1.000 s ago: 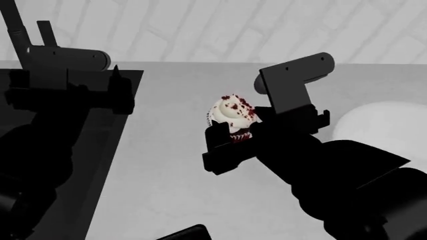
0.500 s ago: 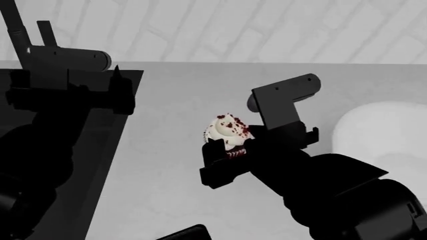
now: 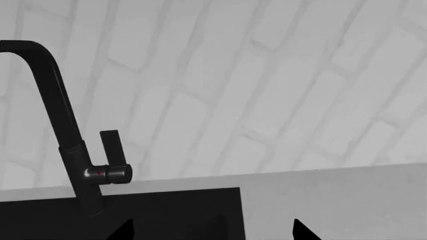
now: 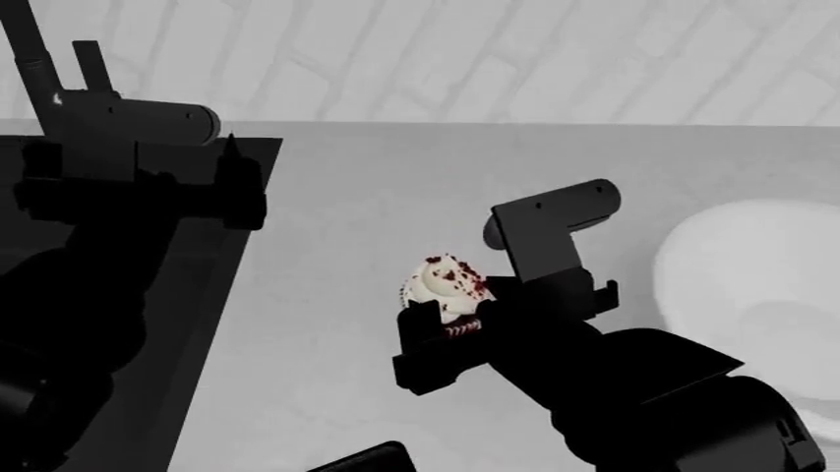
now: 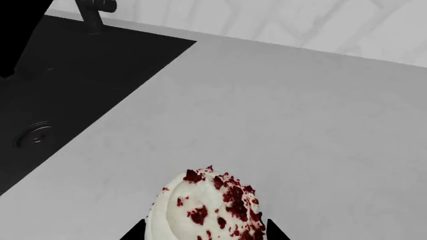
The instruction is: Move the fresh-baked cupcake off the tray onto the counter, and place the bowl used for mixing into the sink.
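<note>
The cupcake [image 4: 444,283], with white frosting and red crumbs, sits between the fingers of my right gripper [image 4: 454,307], which is shut on it over the light counter [image 4: 354,216], right of the sink. The right wrist view shows the cupcake [image 5: 207,210] close up between the two fingertips of that gripper [image 5: 205,232]. I cannot tell whether it touches the counter. The white bowl [image 4: 761,285] lies on the counter at the right. A corner of the black tray [image 4: 365,459] shows at the bottom edge. My left gripper [image 4: 236,177] is open and empty over the black sink [image 4: 197,295].
The dark faucet [image 3: 63,130] with its side lever stands at the back of the sink [image 3: 167,212], against a pale brick wall. The sink's drain [image 5: 35,134] shows in the right wrist view. Bare counter [image 5: 300,125] lies between the sink and the bowl.
My right gripper has moved down and nearer with the cupcake in it, closer to the counter. The left arm has hardly moved.
</note>
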